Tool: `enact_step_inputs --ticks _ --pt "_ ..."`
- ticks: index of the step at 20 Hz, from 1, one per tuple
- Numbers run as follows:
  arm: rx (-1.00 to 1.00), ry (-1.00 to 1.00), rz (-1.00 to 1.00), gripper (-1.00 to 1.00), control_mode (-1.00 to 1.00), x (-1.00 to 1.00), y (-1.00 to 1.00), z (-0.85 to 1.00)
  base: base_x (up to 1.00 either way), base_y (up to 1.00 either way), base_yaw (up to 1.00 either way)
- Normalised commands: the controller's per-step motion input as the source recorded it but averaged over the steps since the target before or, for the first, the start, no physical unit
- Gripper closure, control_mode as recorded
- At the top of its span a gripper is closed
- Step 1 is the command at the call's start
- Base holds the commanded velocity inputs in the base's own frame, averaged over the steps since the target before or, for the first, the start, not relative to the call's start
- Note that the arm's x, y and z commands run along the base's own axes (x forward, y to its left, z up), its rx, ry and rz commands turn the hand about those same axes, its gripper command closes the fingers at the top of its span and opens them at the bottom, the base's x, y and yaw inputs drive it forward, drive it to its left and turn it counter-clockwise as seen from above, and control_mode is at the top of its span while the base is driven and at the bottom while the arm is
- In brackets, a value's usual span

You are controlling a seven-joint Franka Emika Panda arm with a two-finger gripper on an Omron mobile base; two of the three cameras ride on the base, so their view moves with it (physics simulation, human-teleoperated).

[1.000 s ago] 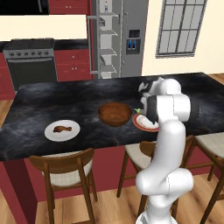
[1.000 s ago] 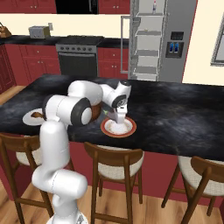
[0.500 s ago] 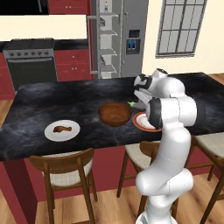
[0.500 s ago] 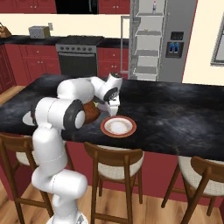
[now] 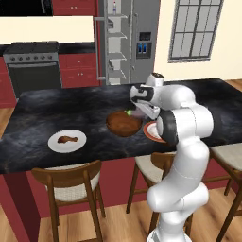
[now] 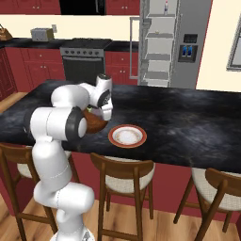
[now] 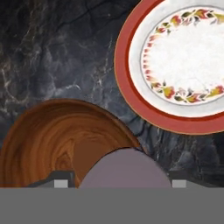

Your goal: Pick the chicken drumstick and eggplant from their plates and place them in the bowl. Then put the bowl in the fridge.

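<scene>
My gripper (image 5: 135, 110) is shut on the eggplant (image 7: 124, 168), a dull purple rounded shape between the fingers. Its green stem cap (image 5: 128, 112) pokes out just above the back rim of the brown wooden bowl (image 5: 123, 125). In the hand view the bowl (image 7: 52, 144) lies below and to the left, its inside bare. The orange-red rimmed plate (image 6: 127, 136) to the bowl's right holds nothing. Far to the left on the island, the chicken drumstick (image 5: 66, 139) rests on the white plate (image 5: 54, 144). The fridge (image 5: 142, 42) stands behind the island, its left door open on white shelves.
The black marble island (image 5: 56, 113) carries everything. Wooden stools (image 5: 71, 182) line its near side. A steel oven range (image 5: 33, 64) sits among red cabinets at the back left, and a window (image 5: 196, 28) is at the back right.
The gripper rose from the orange-red rimmed plate with the eggplant and swung left to hang over the bowl's rim. That plate is now bare.
</scene>
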Motion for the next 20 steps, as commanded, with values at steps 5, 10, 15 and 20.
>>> enact_step_inputs --ticks 5,10,15,20 --pt "-0.24 0.00 0.00 1.00 -1.00 0.06 0.63 -0.17 0.00 0.00 0.00" --pt "-0.06 0.00 0.00 1.00 -1.00 0.25 0.23 -0.21 0.00 0.00 0.00" --pt "0.01 0.01 0.00 1.00 -1.00 0.18 0.07 -0.22 0.00 0.00 0.00" --pt "0.05 0.04 0.01 1.00 -1.00 0.12 0.00 -0.20 0.00 0.00 0.00"
